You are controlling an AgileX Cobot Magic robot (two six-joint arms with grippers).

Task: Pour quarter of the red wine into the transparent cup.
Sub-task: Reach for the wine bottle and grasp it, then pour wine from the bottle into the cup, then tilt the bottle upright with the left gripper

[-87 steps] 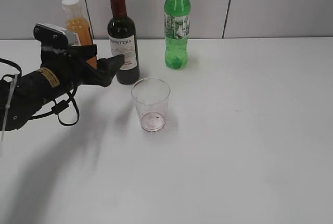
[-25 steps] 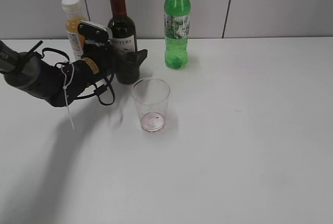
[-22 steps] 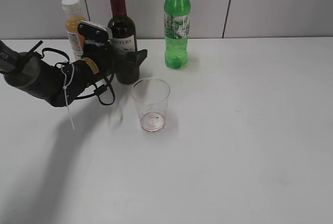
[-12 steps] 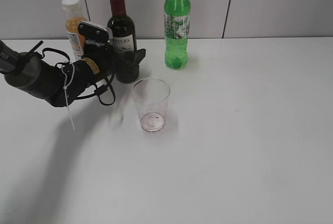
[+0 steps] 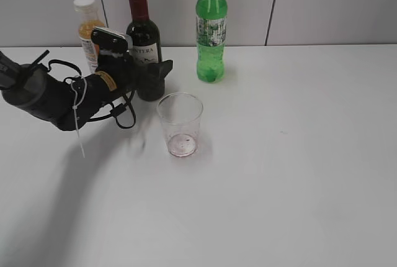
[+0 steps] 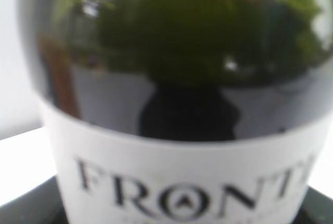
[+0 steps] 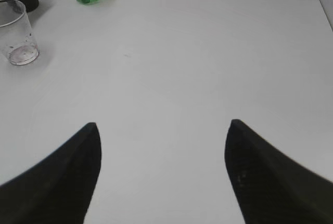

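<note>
The red wine (image 5: 141,28), a dark bottle with maroon neck foil and a white label, stands at the back left of the table. In the left wrist view the red wine (image 6: 177,172) fills the frame, its label very close. My left gripper (image 5: 151,79) is shut on the bottle's lower body, one finger (image 5: 164,71) showing in front. The transparent cup (image 5: 180,124) stands upright just in front and to the right of the bottle, with reddish residue at its base. My right gripper (image 7: 162,130) hangs open over bare table, far from the cup (image 7: 15,31).
A green soda bottle (image 5: 211,28) stands at the back, right of the wine. An orange juice bottle (image 5: 85,25) stands behind my left arm. The white table (image 5: 298,155) runs to a grey wall at the back.
My left gripper has closed in on the wine bottle. The bottle's top has shifted slightly to the left. The cup and the right arm have not moved.
</note>
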